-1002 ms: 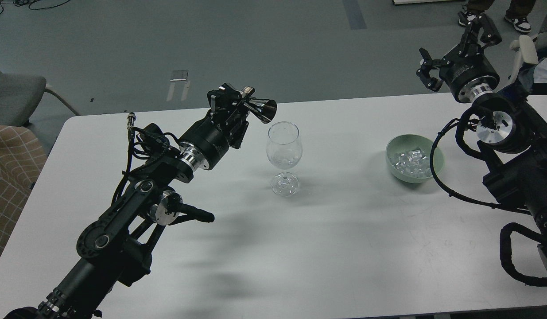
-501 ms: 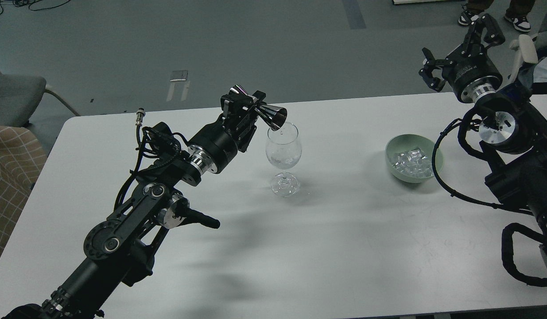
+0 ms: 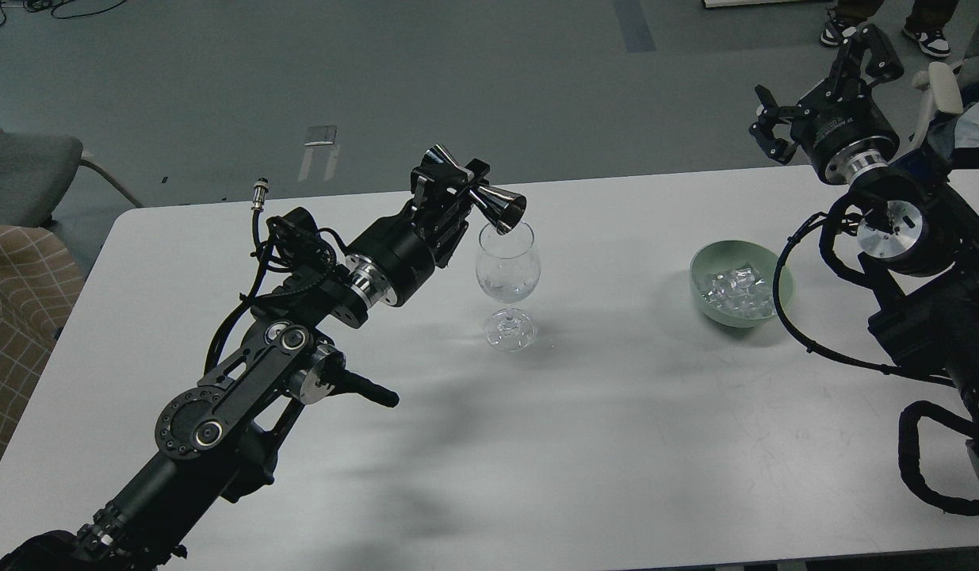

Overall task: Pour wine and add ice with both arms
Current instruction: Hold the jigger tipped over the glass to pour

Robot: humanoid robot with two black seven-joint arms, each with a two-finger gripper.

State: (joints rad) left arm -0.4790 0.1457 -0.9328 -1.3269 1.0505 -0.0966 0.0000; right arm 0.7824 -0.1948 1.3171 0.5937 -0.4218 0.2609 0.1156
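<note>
Left gripper (image 3: 451, 190) pinches a steel jigger (image 3: 479, 193) at its waist, tipped with the open mouth down-right, just over the near-left rim of the wine glass (image 3: 506, 277). The glass stands upright mid-table and looks about empty. Right gripper (image 3: 824, 89) is up at the far right past the table edge, fingers spread, holding nothing.

Ice (image 3: 733, 288): a heap of clear cubes in the green bowl (image 3: 781, 279), right of the glass and well apart from it.

Handling, as judged: cubes hard and light but wet-slick, likely to squirt out of a pinch, so grip 1 cube across 2 flat faces and pick a top one. Glass thin, top-heavy on a narrow stem, easy to tip or chip, so no bumping the rim with the jigger. Jigger rigid, smooth metal; the waist grip suits it.

Versus 1 s ago: the jigger has moved right, from lying level left of the glass to over the rim with its mouth dipped. Left arm (image 3: 315, 317) has reached further. Right gripper barely shifted. Bowl and glass unmoved.
</note>
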